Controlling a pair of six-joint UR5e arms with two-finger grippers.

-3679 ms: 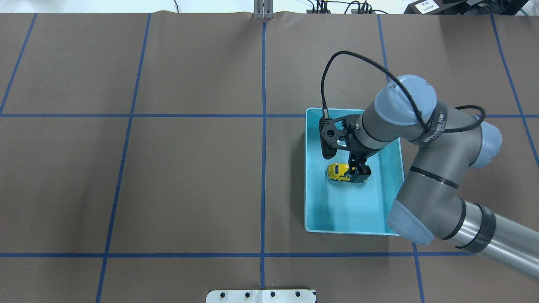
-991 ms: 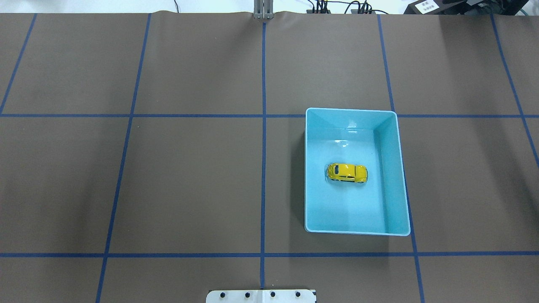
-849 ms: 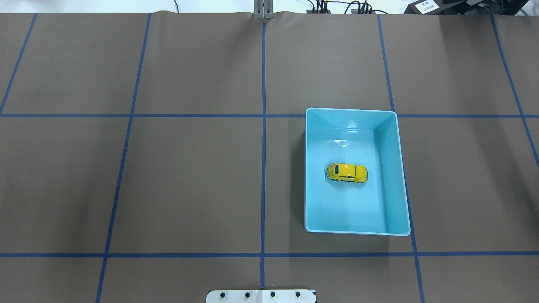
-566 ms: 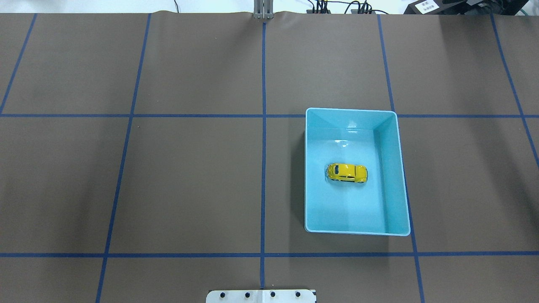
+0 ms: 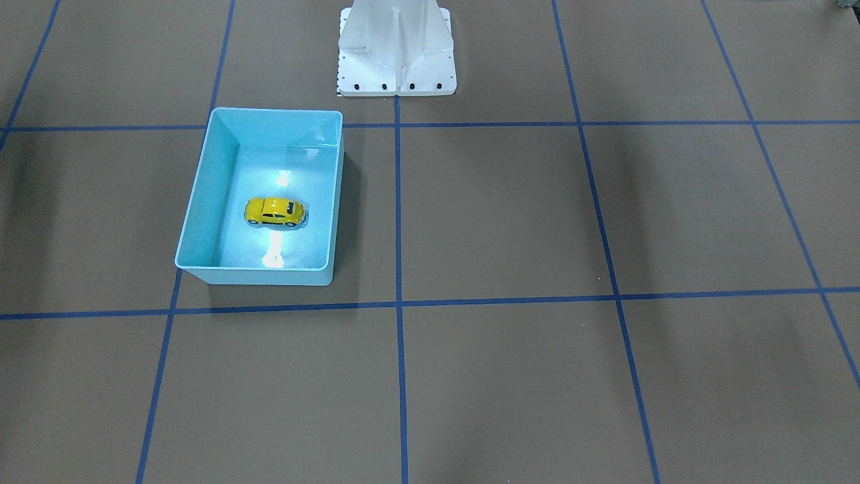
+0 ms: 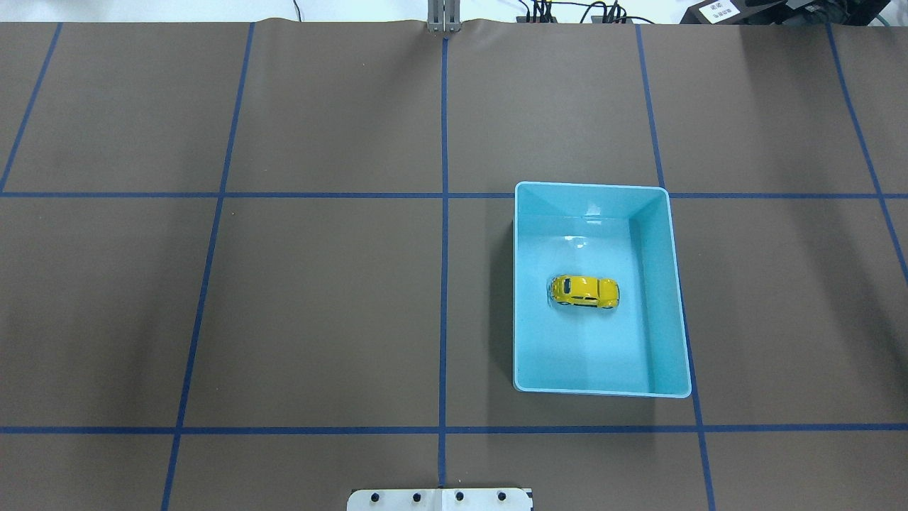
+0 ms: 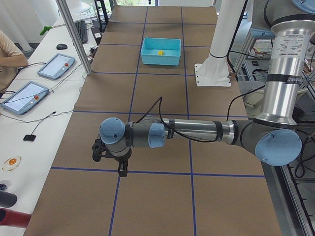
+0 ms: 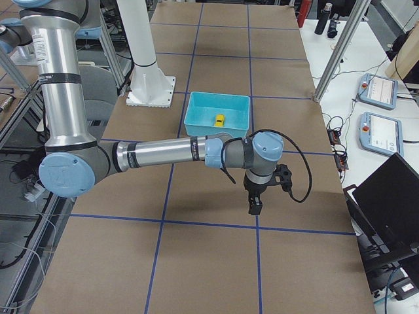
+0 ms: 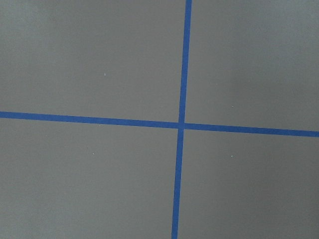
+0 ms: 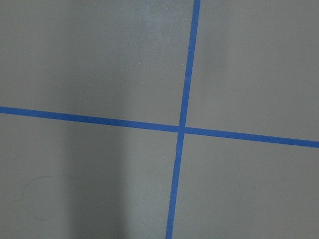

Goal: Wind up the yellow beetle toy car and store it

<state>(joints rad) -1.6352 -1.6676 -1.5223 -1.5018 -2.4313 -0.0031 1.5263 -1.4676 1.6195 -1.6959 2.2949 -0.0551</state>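
Presently, car (image 6: 584, 292) loose mid-floor in bin (image 6: 599, 391), counter's (image 6: 319, 305) right half; left end effector (image 7: 121, 171) and right end effector (image 8: 254, 209) well apart from it, opening impossible to tell; risk: a wound spring may roll the unheld car against the bin.

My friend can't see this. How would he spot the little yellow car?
On the big brown table crossed by blue tape lines, find the turquoise bin. Near the middle of its floor sits the yellow beetle toy car. It is the only thing in the bin: tiny, rounded, bright yellow, with dark windows.
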